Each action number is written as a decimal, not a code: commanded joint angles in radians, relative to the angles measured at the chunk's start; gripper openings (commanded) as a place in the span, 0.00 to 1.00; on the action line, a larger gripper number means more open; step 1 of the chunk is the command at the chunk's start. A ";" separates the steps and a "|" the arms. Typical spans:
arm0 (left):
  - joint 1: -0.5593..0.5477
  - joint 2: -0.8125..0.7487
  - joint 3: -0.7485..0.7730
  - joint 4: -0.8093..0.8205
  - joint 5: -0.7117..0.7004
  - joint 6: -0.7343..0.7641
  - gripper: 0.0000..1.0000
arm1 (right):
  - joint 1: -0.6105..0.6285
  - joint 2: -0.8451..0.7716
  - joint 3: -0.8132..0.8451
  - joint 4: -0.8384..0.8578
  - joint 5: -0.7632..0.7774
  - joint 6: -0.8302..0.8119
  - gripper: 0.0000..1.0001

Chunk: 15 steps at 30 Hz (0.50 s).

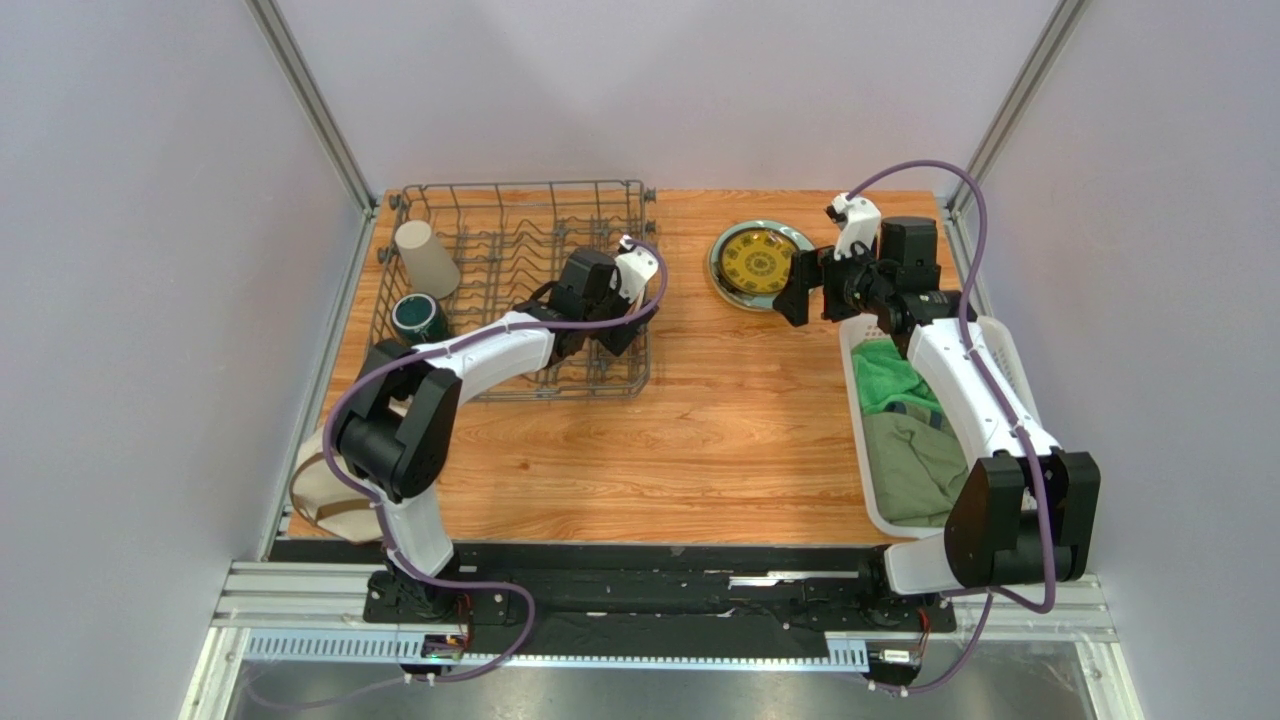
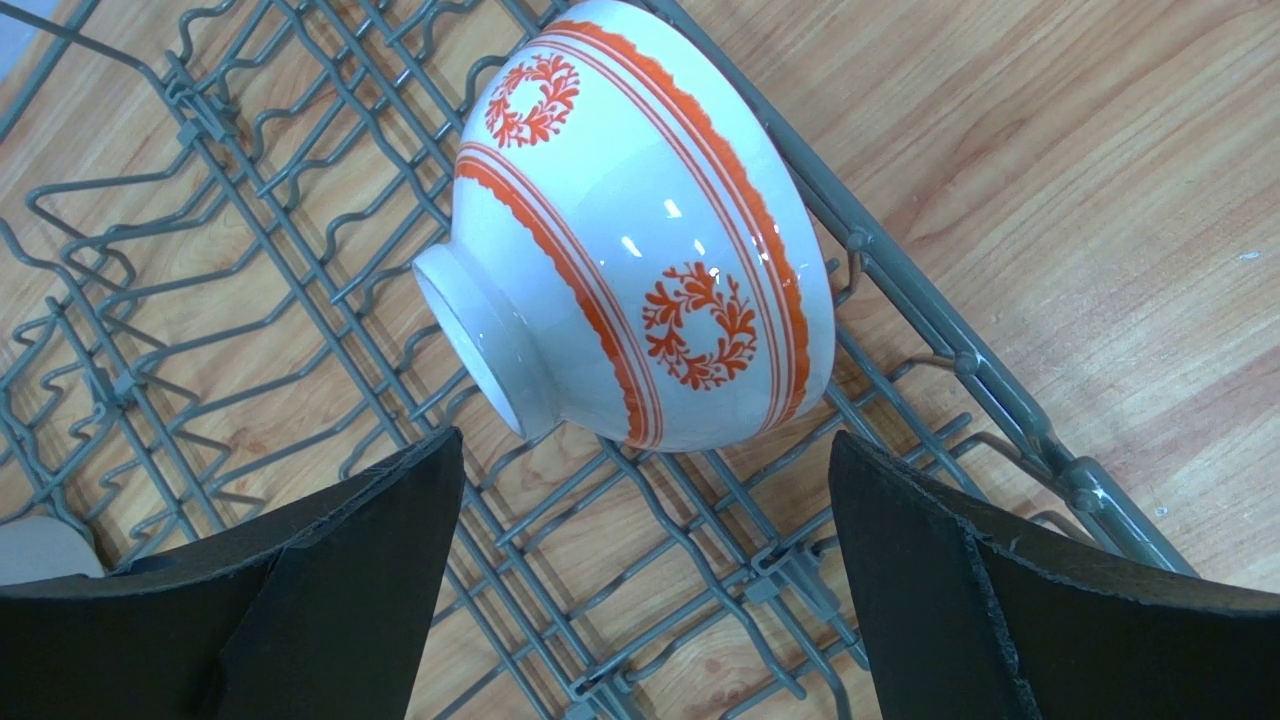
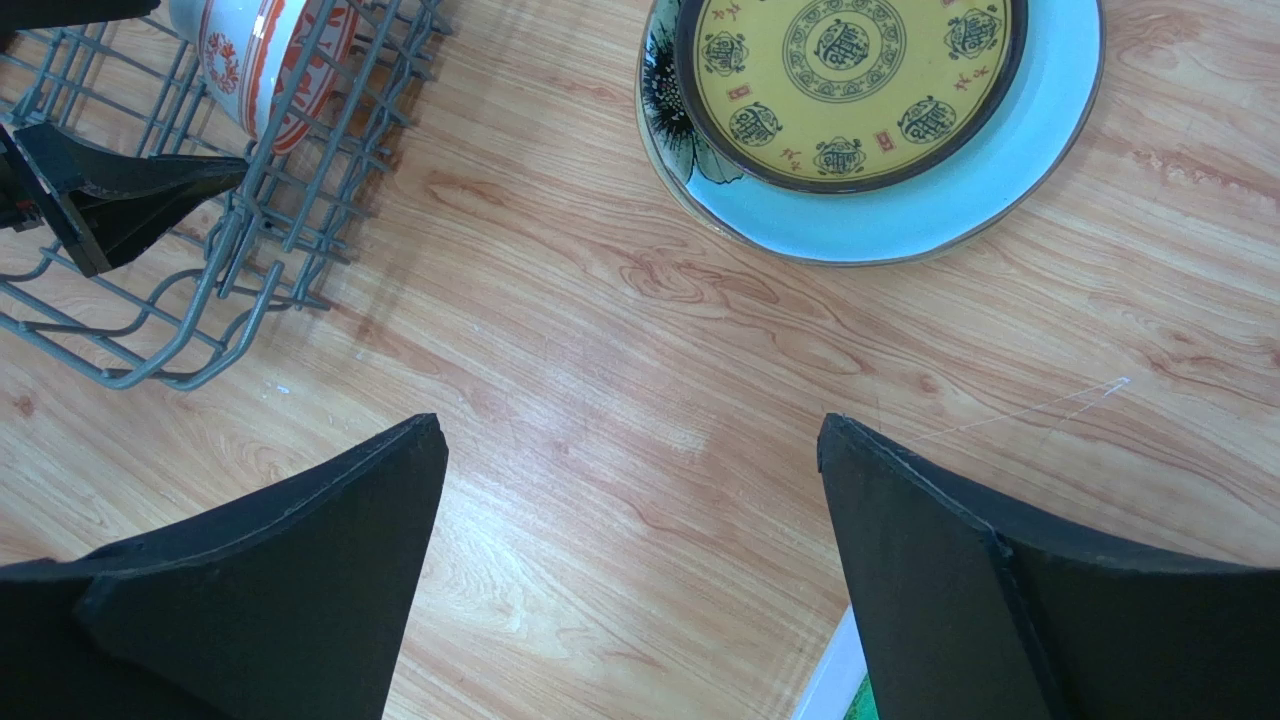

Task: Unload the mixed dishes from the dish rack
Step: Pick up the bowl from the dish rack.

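Observation:
The grey wire dish rack stands at the table's back left. A beige cup and a dark green mug sit at its left end. The red-and-white bowl lies on its side against the rack's right wall; it also shows in the right wrist view. My left gripper is open just short of the bowl, not touching it. The yellow patterned plate lies on the pale green plate on the table. My right gripper is open and empty beside them. I cannot make out a cream plate.
A white slotted basket with green cloths stands along the right edge, under the right arm. A pale looped object hangs at the table's left edge. Bare wood lies between rack and basket.

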 commanded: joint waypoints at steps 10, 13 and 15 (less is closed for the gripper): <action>-0.020 0.034 0.085 -0.025 -0.038 -0.017 0.99 | 0.003 0.008 0.011 0.020 0.002 -0.020 0.99; -0.021 0.046 0.098 -0.034 -0.049 -0.017 0.99 | 0.003 0.011 0.011 0.020 0.001 -0.020 0.99; -0.021 0.051 0.102 -0.035 -0.052 -0.018 0.99 | 0.003 0.011 0.011 0.018 0.001 -0.019 0.99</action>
